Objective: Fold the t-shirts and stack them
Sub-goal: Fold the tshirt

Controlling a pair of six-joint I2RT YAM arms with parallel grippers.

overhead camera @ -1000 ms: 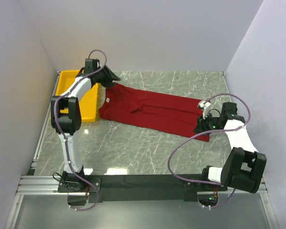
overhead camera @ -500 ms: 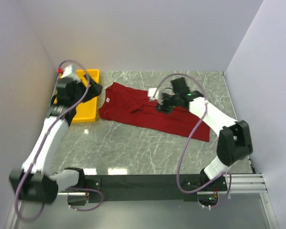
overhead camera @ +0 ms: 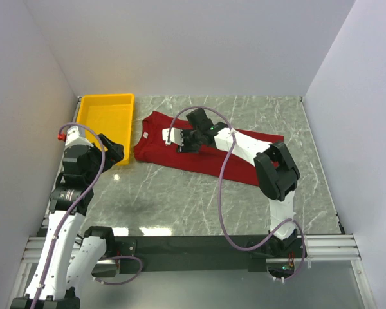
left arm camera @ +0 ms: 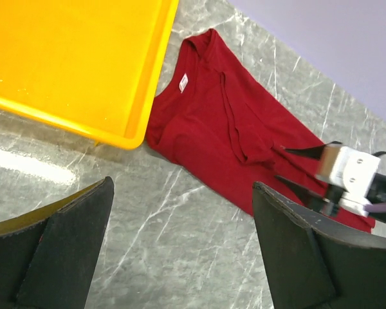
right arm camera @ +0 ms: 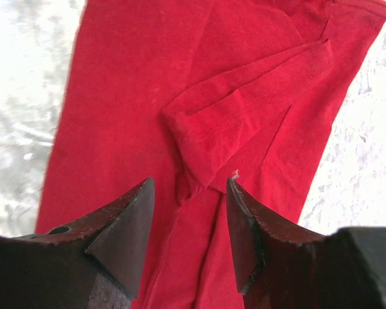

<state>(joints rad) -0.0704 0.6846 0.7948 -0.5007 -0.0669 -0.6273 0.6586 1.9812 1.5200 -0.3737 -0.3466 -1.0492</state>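
The left claw hangs wide apart above the marble table, gripping nothing, and its finger bases run off the bottom edge. Ahead of its left finger sits the yellow tray, cut off at the top and left. Just beside the tray lies the dark red t-shirt, its white neck label towards the tray. The right claw is narrowly parted over a folded sleeve; whether it touches the cloth is unclear.
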